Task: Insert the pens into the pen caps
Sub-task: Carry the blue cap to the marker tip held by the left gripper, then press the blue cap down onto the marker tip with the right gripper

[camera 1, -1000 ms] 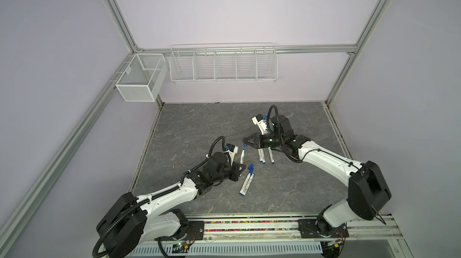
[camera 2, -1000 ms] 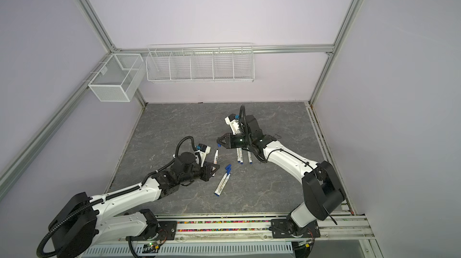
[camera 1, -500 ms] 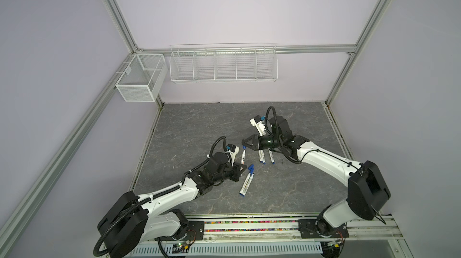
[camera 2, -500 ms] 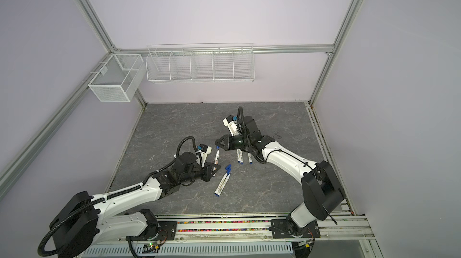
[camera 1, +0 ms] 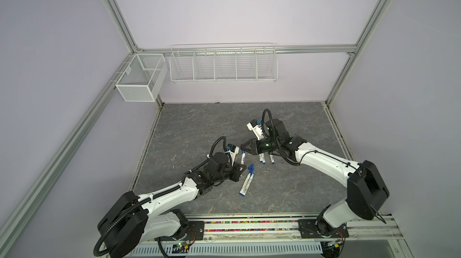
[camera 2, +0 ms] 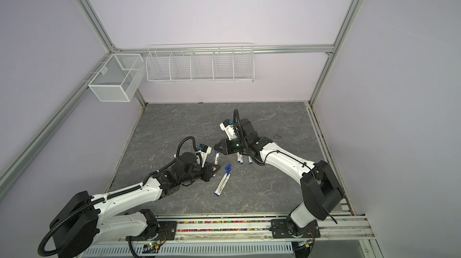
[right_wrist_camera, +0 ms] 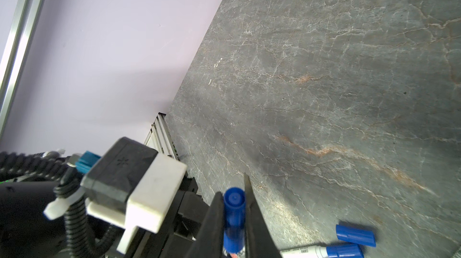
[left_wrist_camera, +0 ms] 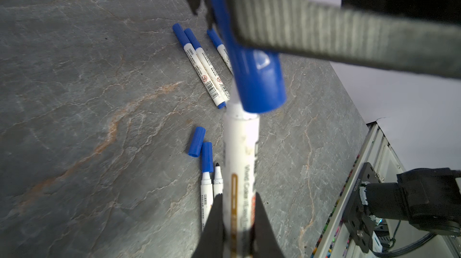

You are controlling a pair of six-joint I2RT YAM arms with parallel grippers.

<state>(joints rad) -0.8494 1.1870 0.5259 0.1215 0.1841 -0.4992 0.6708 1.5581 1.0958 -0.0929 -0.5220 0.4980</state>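
Mid-frame, left wrist view: left gripper (left_wrist_camera: 238,209) pinches a pen (left_wrist_camera: 240,159); right gripper (right_wrist_camera: 233,194) clamps a cap (left_wrist_camera: 257,82), tilted over its tip; squaring them before pressing home looks wise.

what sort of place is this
Probably a robotics lab test cell: an aluminium frame with plain walls encloses a tabletop, and the left arm and right arm sit on a rail at its front.
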